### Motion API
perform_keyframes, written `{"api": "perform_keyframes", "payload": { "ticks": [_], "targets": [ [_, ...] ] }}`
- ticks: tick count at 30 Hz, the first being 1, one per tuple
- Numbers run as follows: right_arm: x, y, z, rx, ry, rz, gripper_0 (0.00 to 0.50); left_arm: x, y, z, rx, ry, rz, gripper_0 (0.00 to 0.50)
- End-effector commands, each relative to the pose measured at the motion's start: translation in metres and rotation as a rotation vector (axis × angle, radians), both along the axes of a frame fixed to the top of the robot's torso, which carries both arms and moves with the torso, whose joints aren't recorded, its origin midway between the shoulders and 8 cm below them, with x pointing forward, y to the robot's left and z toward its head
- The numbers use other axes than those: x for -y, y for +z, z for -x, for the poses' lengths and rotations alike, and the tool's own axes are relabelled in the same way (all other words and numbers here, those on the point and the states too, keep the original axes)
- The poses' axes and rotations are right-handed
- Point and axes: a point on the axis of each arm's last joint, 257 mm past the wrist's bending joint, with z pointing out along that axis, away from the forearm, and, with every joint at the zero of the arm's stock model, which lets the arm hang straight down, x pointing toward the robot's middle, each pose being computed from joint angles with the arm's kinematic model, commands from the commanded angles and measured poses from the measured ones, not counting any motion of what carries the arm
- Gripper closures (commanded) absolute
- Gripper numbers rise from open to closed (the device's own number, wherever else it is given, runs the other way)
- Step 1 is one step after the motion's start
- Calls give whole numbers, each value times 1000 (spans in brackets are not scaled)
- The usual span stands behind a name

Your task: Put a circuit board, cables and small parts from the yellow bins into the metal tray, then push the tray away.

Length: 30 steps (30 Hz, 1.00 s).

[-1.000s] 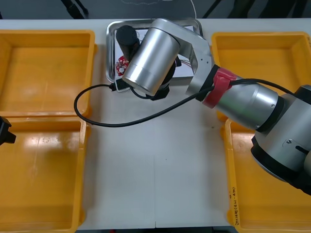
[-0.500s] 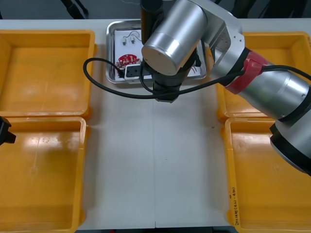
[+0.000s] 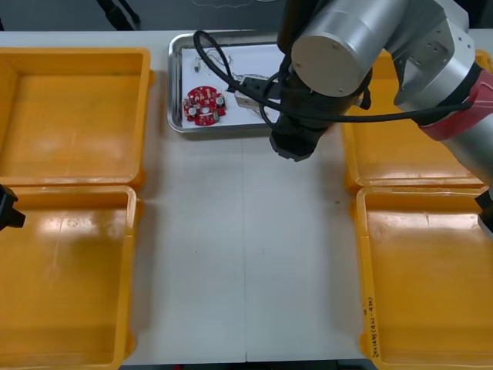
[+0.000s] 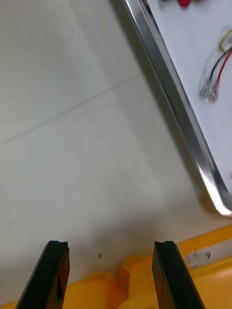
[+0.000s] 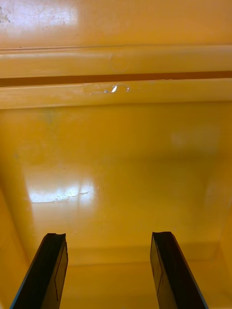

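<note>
One metal tray point(image 4: 180, 105) lies just beyond the right hand point(image 4: 110, 247).

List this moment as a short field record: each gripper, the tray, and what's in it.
right gripper: open, holding nothing, over the table beside the near rim of the metal tray
left gripper: open, parked over a yellow bin on the left
metal tray: far middle of the table, between the far bins, white inside
circuit board: red, lying flat in the tray
black cable: looped over the tray, attached to the right arm
red and yellow cable: in the tray
</note>
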Motion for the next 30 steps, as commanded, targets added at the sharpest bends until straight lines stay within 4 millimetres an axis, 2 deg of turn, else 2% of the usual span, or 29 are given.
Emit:
{"api": "perform_keyframes", "payload": {
  "ticks": [1, 12, 17, 22, 30],
  "targets": [
    [30, 18, 7, 2, -115, -28, 0, -18, 15, 3, 20, -71, -90, 0],
    [74, 5, 35, -61, -312, -122, 0, -18, 15, 3, 20, -71, -90, 0],
    [103, -1, 49, -64, -420, -133, 0, -18, 15, 3, 20, -71, -90, 0],
    [117, 2, 59, -50, -506, -193, 0, -18, 15, 3, 20, -71, -90, 0],
    [147, -10, 78, -157, -640, -329, 0, -18, 15, 3, 20, -71, -90, 0]
  ]
}}
